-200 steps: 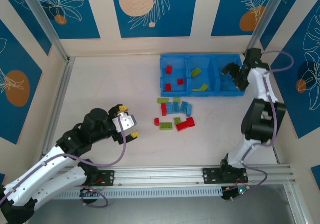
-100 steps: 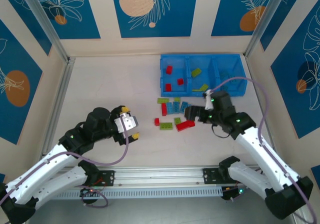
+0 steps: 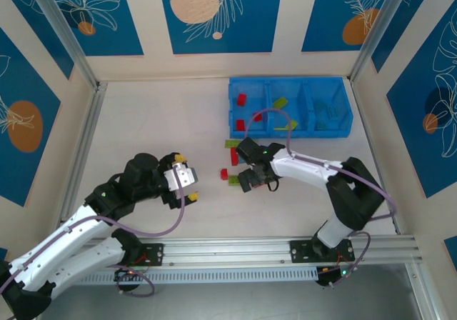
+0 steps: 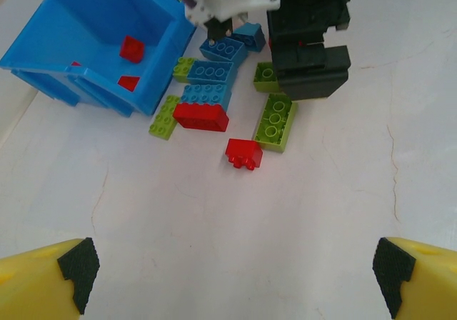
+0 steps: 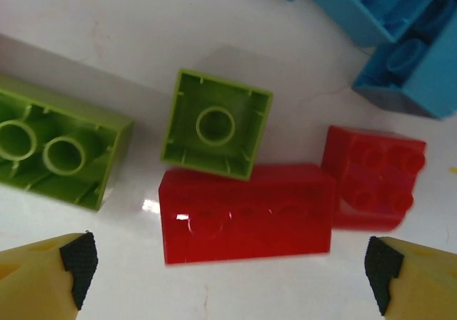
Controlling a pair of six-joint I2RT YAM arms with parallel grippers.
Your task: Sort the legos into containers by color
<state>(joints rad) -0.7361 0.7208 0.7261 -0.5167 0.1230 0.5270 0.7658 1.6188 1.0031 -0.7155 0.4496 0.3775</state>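
Loose legos lie on the table in front of the tray: a long red brick (image 5: 246, 213), a small red brick (image 5: 375, 188), an upturned green square brick (image 5: 216, 123), a long green brick (image 5: 57, 152) and blue bricks (image 5: 400, 27). My right gripper (image 5: 235, 277) (image 3: 251, 178) hangs open low over this pile, with the long red brick between its fingertips' line and nothing gripped. My left gripper (image 3: 186, 174) (image 4: 232, 281) is open over bare table, left of a lone small red brick (image 4: 243, 153). The containers are one blue tray (image 3: 289, 135): red legos (image 3: 241, 100) left, green (image 3: 280, 103) middle, blue (image 3: 325, 108) right.
A metal rail (image 3: 235, 250) runs along the near edge by the arm bases. Walls close the table on the left, back and right. Bare table (image 3: 157, 120) lies left of the tray and pile.
The right arm has swung from above the tray's right compartment down and left to the pile of loose bricks. The left arm has hardly moved.
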